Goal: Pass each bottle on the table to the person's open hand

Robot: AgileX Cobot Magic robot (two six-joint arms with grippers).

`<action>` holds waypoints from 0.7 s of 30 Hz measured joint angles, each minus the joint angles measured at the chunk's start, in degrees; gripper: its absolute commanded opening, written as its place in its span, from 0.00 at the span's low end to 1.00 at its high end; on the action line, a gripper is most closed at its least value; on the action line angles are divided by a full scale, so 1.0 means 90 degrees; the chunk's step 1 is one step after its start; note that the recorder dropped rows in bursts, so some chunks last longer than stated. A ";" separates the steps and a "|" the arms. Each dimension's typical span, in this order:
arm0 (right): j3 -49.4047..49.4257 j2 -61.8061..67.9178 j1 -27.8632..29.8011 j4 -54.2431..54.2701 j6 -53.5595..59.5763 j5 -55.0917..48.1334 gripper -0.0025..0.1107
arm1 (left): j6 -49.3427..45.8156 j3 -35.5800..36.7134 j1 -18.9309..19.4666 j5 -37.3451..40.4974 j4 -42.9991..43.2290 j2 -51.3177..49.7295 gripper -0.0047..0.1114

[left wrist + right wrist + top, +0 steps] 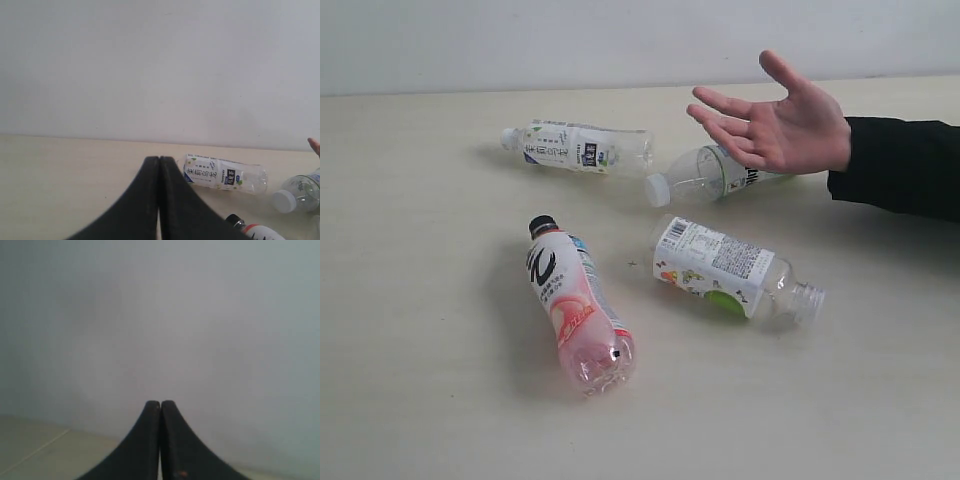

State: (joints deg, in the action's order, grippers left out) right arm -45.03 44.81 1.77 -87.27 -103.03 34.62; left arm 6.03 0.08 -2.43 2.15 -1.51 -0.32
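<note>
Exterior view: four drink bottles lie on their sides on the pale cream counter (420, 350). Farthest left and toward the back, the white-labelled bottle with a blue mark (578, 147) points its white cap left. Nearer the front, the pink-and-white bottle (575, 300) has its black cap toward the back. Right of centre, the white-capped clear bottle (705, 175) lies partly behind the person's open hand (780, 125), which is held palm up, its black sleeve (900, 165) running off to the right. In front of that, the white-labelled bottle with a green mark (730, 268) points its neck right. In the left wrist view the left fingers (147, 175) are pressed together, holding nothing. In the right wrist view the right fingers (150, 412) are likewise closed and empty, facing a blank wall (200, 315).
</note>
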 measured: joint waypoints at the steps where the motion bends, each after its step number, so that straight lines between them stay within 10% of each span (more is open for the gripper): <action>1: -0.0333 0.0388 0.0000 -0.0455 -0.0459 0.0403 0.02 | 0.0000 0.0000 0.0000 0.0000 0.0000 0.0000 0.04; 8: -0.1602 0.2226 0.0000 -0.1348 -0.1252 0.3141 0.02 | 0.0000 0.0000 0.0000 0.0000 0.0000 0.0000 0.04; 21: -0.1662 0.2297 0.0000 -0.1458 0.0027 0.1363 0.02 | 0.0000 0.0000 0.0000 0.0000 0.0000 0.0000 0.04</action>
State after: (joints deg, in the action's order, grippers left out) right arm -59.98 65.48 1.77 -100.40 -102.79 46.89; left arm 6.03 0.08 -2.43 2.15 -1.51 -0.32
